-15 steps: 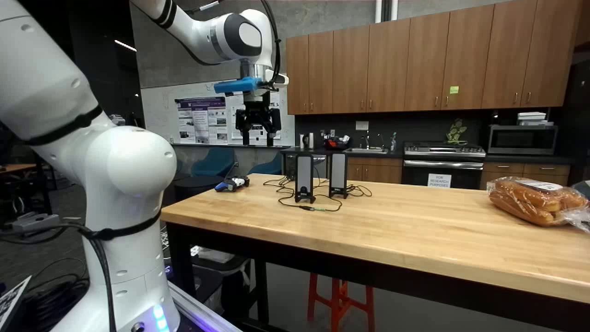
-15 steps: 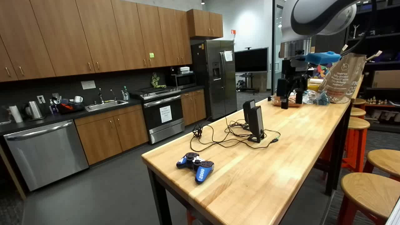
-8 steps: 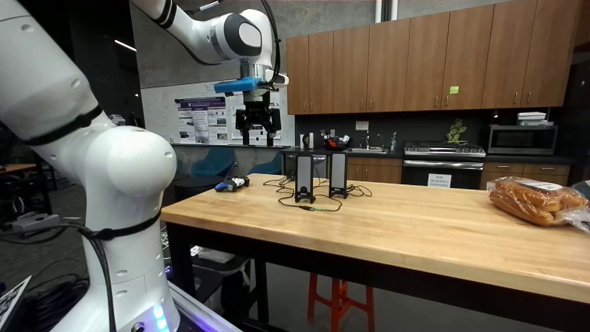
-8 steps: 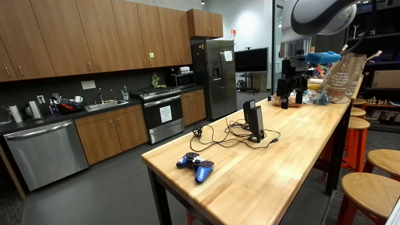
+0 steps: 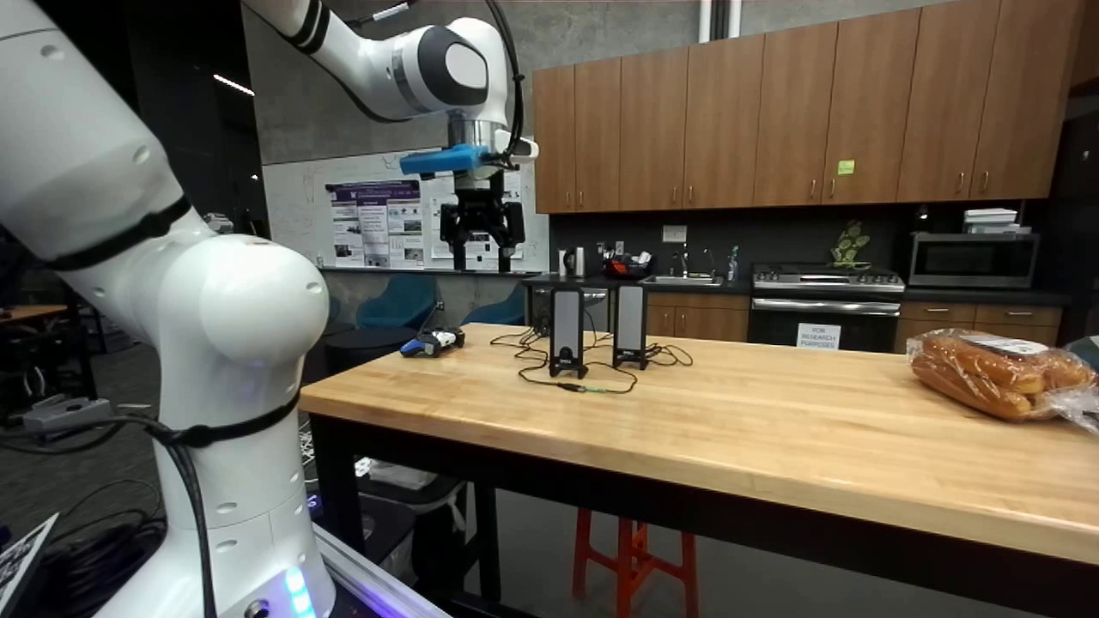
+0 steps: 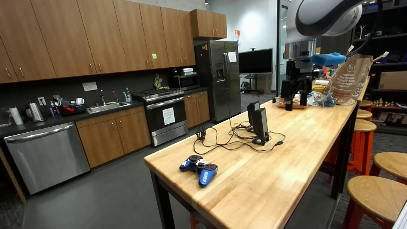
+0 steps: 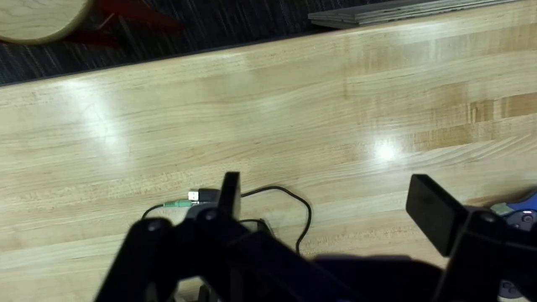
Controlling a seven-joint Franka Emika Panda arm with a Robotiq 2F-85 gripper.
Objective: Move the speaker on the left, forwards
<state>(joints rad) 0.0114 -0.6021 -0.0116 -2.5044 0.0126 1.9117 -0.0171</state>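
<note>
With the tool (image 5: 482,259) spread wide and empty above the surface (image 5: 773,395), the left speaker (image 5: 567,331) is seen ungrasped between the long edges, inward of the short edge by the controller (image 6: 199,166), with approach and forward move judged undone.

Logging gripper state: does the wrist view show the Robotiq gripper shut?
No, the Robotiq gripper is open, its fingers wide apart above the wooden tabletop.

On your table (image 5: 773,421) lie a blue game controller (image 6: 201,166) and bagged bread (image 5: 996,375); you see a paper bag (image 6: 348,81) and stools (image 6: 378,195).
</note>
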